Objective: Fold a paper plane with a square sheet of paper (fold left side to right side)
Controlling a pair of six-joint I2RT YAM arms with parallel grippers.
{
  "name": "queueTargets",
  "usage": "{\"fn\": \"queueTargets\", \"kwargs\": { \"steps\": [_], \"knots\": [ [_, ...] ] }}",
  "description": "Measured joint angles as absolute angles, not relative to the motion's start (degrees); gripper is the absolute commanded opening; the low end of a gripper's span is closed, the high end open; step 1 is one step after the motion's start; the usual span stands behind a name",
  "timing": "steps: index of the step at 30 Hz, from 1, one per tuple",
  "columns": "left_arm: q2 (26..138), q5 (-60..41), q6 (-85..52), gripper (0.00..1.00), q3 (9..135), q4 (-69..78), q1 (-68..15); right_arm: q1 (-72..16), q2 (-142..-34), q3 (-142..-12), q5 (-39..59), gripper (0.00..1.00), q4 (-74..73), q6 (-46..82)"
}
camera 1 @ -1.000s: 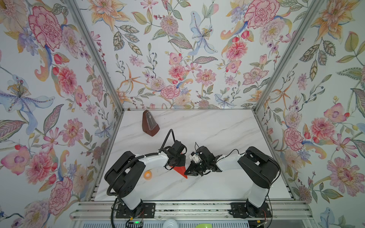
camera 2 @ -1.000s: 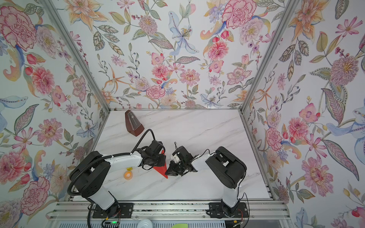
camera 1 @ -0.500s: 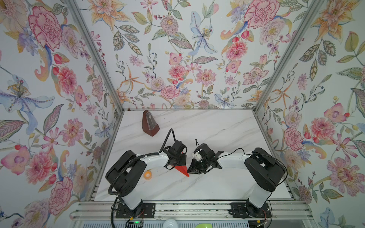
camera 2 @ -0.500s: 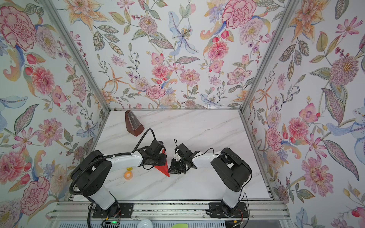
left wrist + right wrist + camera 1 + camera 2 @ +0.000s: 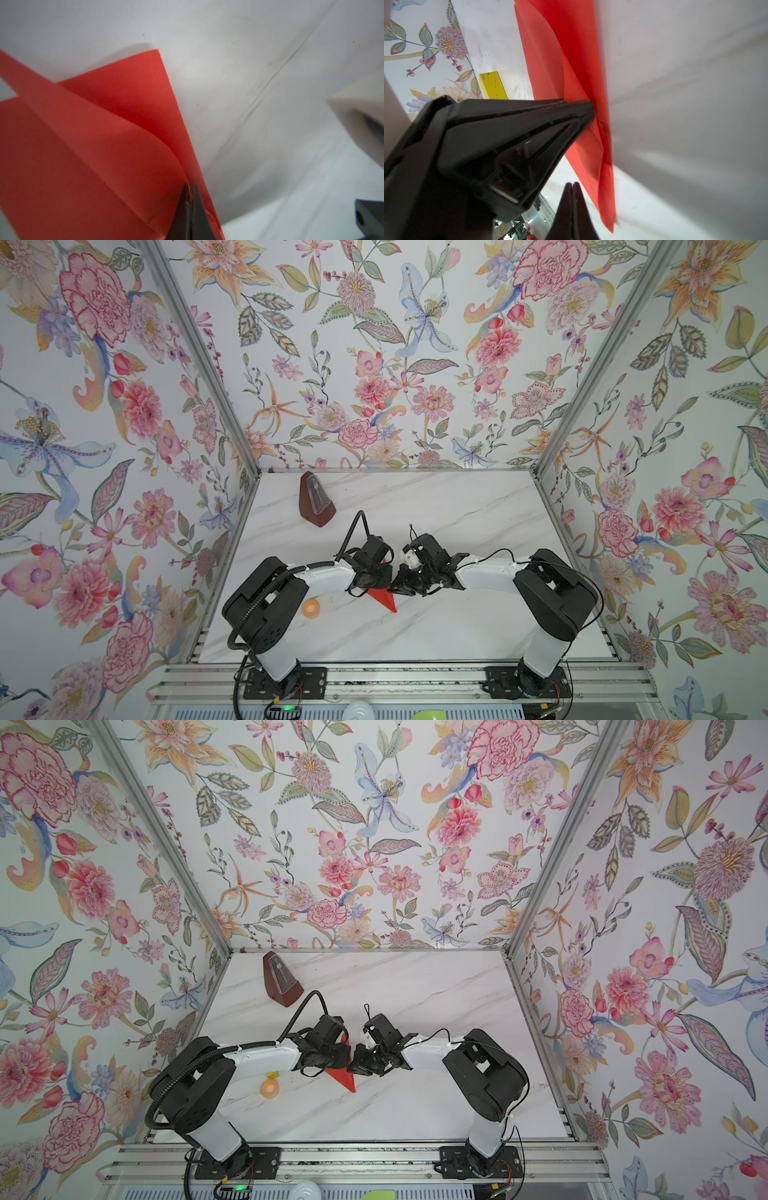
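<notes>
Paper: the red paper (image 5: 382, 599) (image 5: 343, 1079) lies on the marble table (image 5: 457, 510), in the middle toward the front. Both wrists cover most of it, and in both top views only a narrow point shows, aimed at the front rail.
Folds: the sheet is layered, and in the left wrist view its upper flap (image 5: 108, 133) bulges in a curve (it is not pressed flat).
Left gripper: the left gripper (image 5: 190, 190) has its jaws closed, tips down on the paper close to the long folded edge. Whether a layer is nipped between them is hard to make out.
Right gripper: the right gripper (image 5: 572, 186) has its jaws closed on nothing. Its tips sit just beside the paper's edge, near the left gripper.
Metronome: the dark brown metronome (image 5: 316, 501) stands at the back left, well apart.
Yellow block: the yellow block (image 5: 493, 85) sits near the paper on the left arm's side, not touching it.
Orange ring: the orange ring (image 5: 310, 608) lies on the table by the left forearm.
</notes>
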State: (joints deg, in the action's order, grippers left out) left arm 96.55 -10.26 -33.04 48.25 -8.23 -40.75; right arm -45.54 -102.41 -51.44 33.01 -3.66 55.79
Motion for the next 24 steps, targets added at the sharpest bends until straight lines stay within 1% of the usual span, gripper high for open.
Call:
{"fn": "queueTargets", "kwargs": {
  "steps": [12,17,24],
  "knots": [
    [96.55,-10.46,-33.28,0.00,48.23,-7.92,-40.03,-44.60,-105.21,-49.41,33.98,0.12,-5.82,56.58],
    [96.55,-10.81,-33.71,0.00,48.12,-7.64,-39.53,-44.49,-105.38,-48.95,34.13,0.09,-6.22,56.18],
    [96.55,-11.57,-34.61,0.00,47.59,-6.48,-39.20,-44.49,-105.43,-48.95,34.09,0.12,-6.09,55.09]
  ]
}}
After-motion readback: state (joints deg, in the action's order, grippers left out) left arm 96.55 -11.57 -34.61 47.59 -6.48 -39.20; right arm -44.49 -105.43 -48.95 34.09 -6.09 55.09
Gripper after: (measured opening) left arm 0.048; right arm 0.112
